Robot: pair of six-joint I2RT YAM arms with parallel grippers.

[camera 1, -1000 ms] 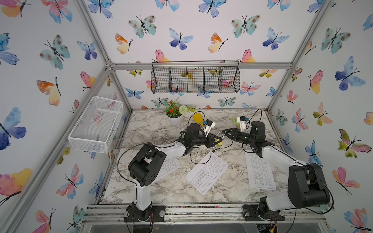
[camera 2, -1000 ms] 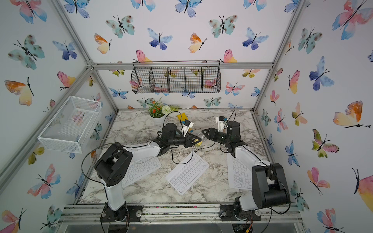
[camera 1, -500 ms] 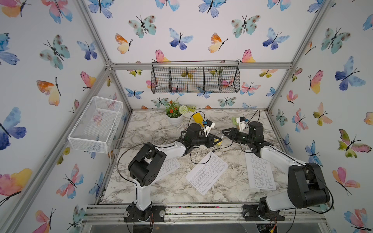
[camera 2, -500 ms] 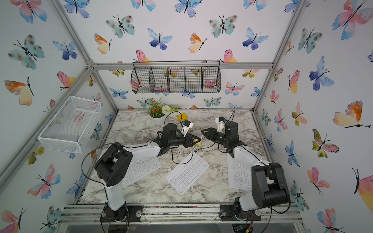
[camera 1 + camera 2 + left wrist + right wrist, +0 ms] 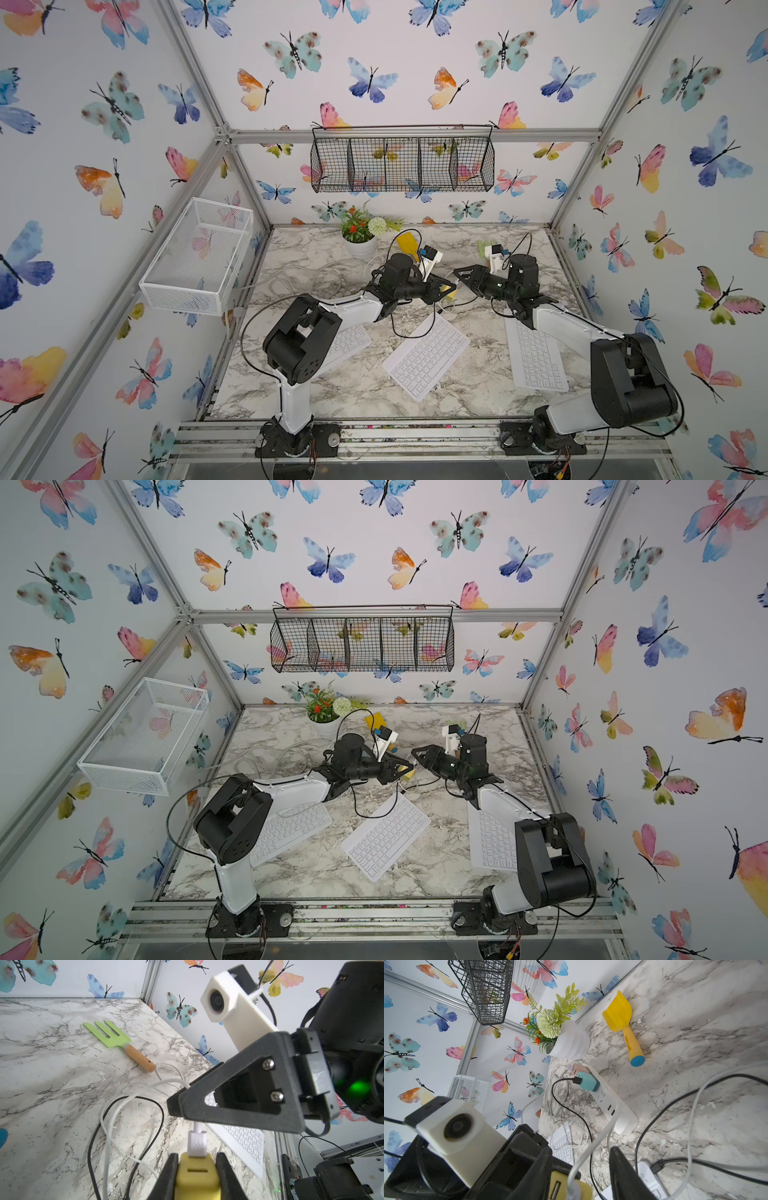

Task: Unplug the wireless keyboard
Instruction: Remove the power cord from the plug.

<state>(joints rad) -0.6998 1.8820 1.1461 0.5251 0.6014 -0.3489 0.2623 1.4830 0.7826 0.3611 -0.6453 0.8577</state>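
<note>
Left gripper [image 5: 197,1155] clamps the yellow charger [image 5: 196,1181]; right gripper [image 5: 580,1149] gapes around its white cable [image 5: 604,1131].

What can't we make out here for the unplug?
- Where the white cable ends: both top views, too thin to follow.
- Whether the right gripper touches the plug: left wrist view, its finger covers the cable above the plug; right wrist view, plug blurred, cut off by the edge.
- Rest of the charger in the left gripper: left wrist view, cut off by the edge.
</note>
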